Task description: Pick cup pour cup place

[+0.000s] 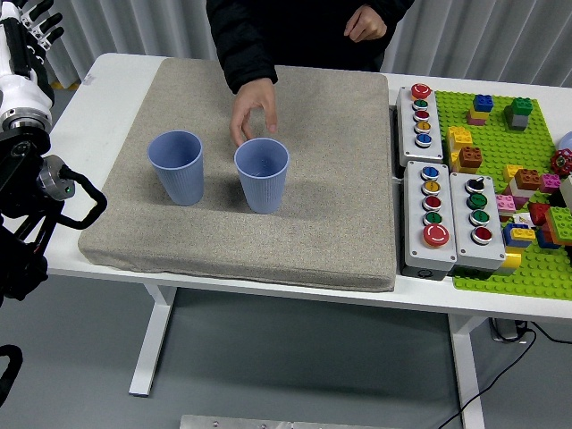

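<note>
My left robot hand [34,22] is raised at the frame's upper left, at about ten o'clock from the cups, fingers spread and holding nothing, well apart from both. Two blue cups stand upright on the grey mat [331,223] on the white bench [107,80]: the left cup [176,167] and, at its three o'clock, the right cup [262,174], near but not touching. A person's hand [253,109] reaches down from twelve o'clock, fingers just behind the right cup's rim. Contact with it cannot be confirmed.
</note>
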